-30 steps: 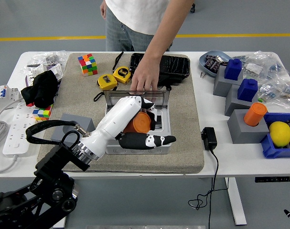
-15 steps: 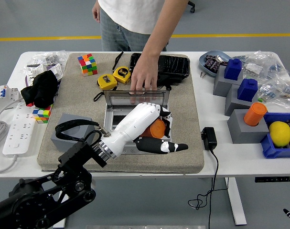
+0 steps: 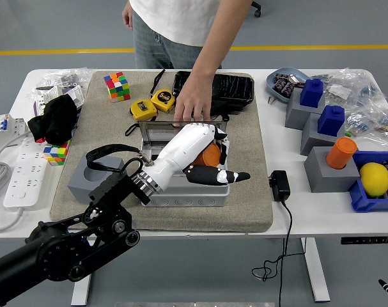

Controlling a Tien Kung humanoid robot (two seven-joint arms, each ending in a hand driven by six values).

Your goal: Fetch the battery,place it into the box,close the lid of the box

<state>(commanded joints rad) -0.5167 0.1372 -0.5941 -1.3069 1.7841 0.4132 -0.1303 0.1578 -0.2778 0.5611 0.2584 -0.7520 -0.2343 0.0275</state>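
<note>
Left hand (image 3: 203,153) now farther over box (image 3: 181,192), battery (image 3: 209,155) still gripped.

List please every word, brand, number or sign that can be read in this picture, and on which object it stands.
No text here can be read with certainty.
Two yellow tape measures: each has a dark round label, print too blurred to read.
Packets in the blue-grey bowl: light marks, too small to read.
White circuit breaker at the left edge: markings too small to read.
White power strip: no legible print.
</note>
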